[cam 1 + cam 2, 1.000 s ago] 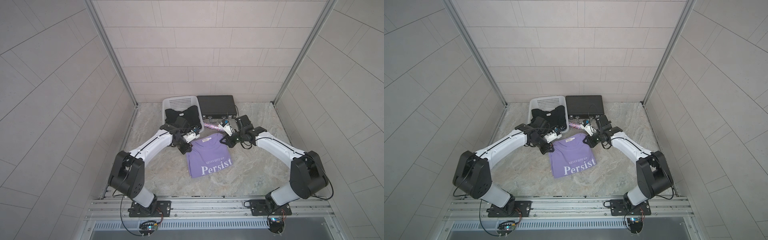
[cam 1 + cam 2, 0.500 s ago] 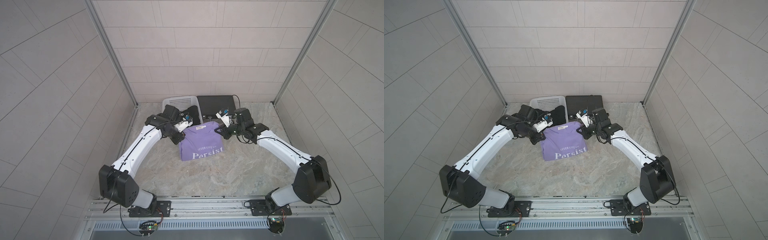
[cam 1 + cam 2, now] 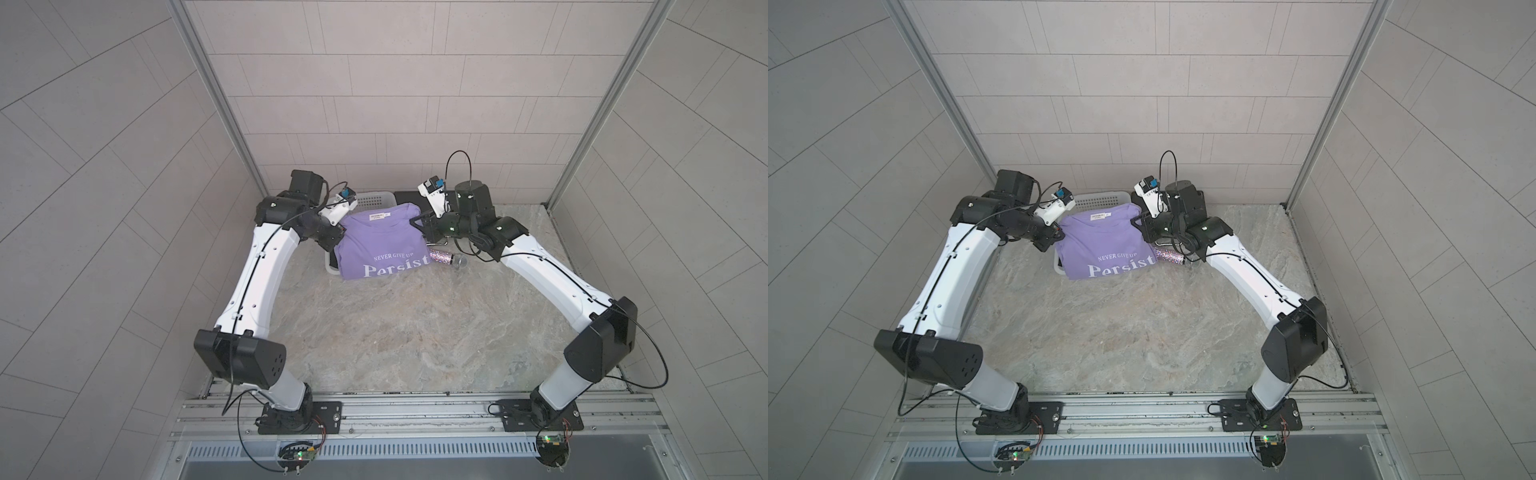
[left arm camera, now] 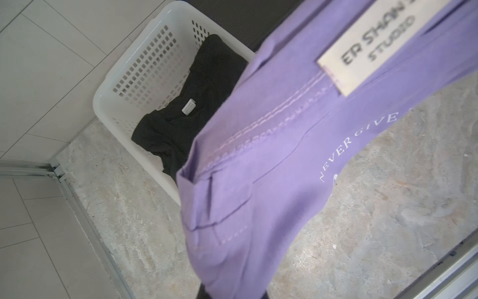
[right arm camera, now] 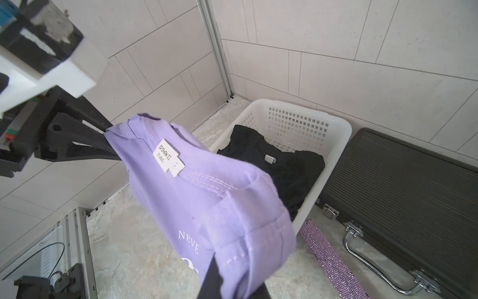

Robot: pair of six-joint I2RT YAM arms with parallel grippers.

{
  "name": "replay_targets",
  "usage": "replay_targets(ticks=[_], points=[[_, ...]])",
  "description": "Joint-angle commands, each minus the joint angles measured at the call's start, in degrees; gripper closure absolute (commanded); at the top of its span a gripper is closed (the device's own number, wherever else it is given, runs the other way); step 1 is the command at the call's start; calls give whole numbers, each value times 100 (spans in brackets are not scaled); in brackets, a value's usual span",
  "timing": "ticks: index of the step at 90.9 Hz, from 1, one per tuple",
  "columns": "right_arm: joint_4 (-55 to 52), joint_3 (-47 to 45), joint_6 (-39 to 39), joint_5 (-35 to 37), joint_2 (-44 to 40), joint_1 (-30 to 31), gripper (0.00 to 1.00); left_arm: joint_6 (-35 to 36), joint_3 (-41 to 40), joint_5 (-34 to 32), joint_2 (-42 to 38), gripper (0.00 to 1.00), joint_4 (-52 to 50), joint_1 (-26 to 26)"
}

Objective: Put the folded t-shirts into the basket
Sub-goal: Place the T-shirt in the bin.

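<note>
Lavender t-shirt: folded, with white "NEVER GIVE UP / Persist" lettering facing up. It is held in the air by its two collar-side corners and stretched between the grippers, with the lower edge hanging down.
Place of the shirt: clear of the table and at the basket. In both top views it hides most of the basket, so only the far rim and one near corner show.
Left gripper: fingers closed on the shirt's shoulder corner at the robot's left (the pinch is plainest in the right wrist view).
Right gripper: fingers closed on the opposite shoulder corner.
Black t-shirt: lies inside the basket, somewhat rumpled, with its neck label up.
Basket: white with perforated walls, standing on the table by the back wall.
Briefcase: black, ribbed and flat, just beside the basket at the robot's right, with a metal handle and latch on its near edge.
Glittery purple cylinder: lies on the table in front of the briefcase, near the basket's corner.
Table: has a marble-patterned surface.
</note>
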Motion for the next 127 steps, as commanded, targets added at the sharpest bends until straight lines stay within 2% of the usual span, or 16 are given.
replay_targets(ticks=[1,37,53,62,81,99,111,127], points=[[-363,618,287,184,402,96,100,127,499,118,472,100,-542,196],[-1764,3674,305,124,2983,152,100,108,1934,-38,2163,100,-839,777],[-2301,5190,219,261,4121,100,100,95,2627,-265,2932,100,-983,808],[-2359,5634,197,373,4545,33,100,63,2791,-460,3219,100,-821,815],[-2359,5749,212,243,4886,-119,100,-115,2841,-494,3518,100,-388,815],[-2467,5709,211,129,4693,-144,100,-133,2869,-427,3580,100,-249,817],[-2426,5194,331,48,4133,-118,100,1,2871,-405,3468,100,-372,819],[-2052,3926,401,-65,2941,13,100,170,2719,-235,2976,100,-753,816]])
